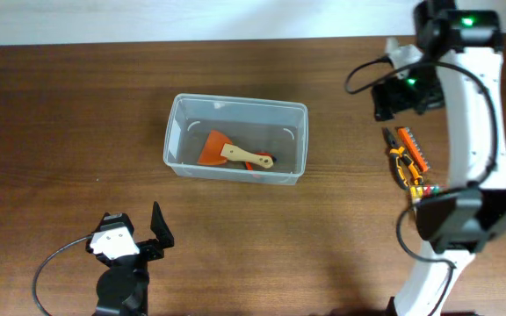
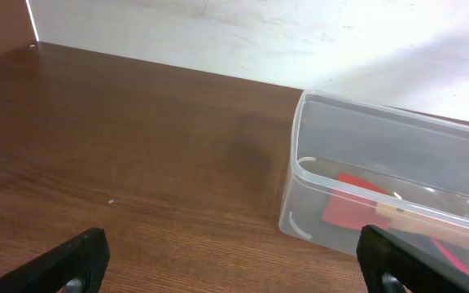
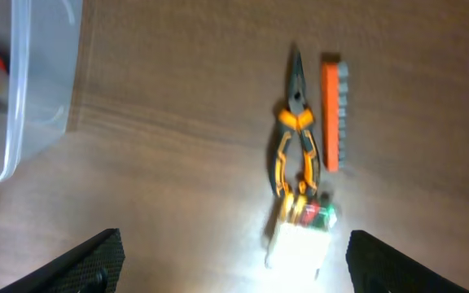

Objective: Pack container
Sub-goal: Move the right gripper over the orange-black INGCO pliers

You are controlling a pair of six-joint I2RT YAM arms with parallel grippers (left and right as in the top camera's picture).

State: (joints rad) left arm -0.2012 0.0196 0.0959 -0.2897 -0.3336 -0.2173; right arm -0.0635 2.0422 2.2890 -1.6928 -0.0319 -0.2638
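The container [image 1: 176, 140] is a clear bluish tub at the middle of the table. An orange scraper with a wooden handle [image 1: 235, 154] lies inside it. My left gripper [image 1: 152, 237] is open and empty near the front left, short of the tub. In the left wrist view the container [image 2: 316, 155] stands ahead to the right of the open jaws [image 2: 234, 273]. My right gripper [image 1: 400, 95] hovers at the back right, open and empty [image 3: 238, 273]. Below it lie orange-handled pliers [image 3: 295, 138], an orange bit strip [image 3: 333, 114] and a small white box [image 3: 300, 244].
The pliers [image 1: 399, 163], the bit strip [image 1: 415, 148] and the white box of coloured bits [image 1: 422, 188] lie together right of the tub, partly under the right arm. The tub's corner [image 3: 31, 81] shows at the left of the right wrist view. The table's back edge meets a white wall [image 2: 218, 32].
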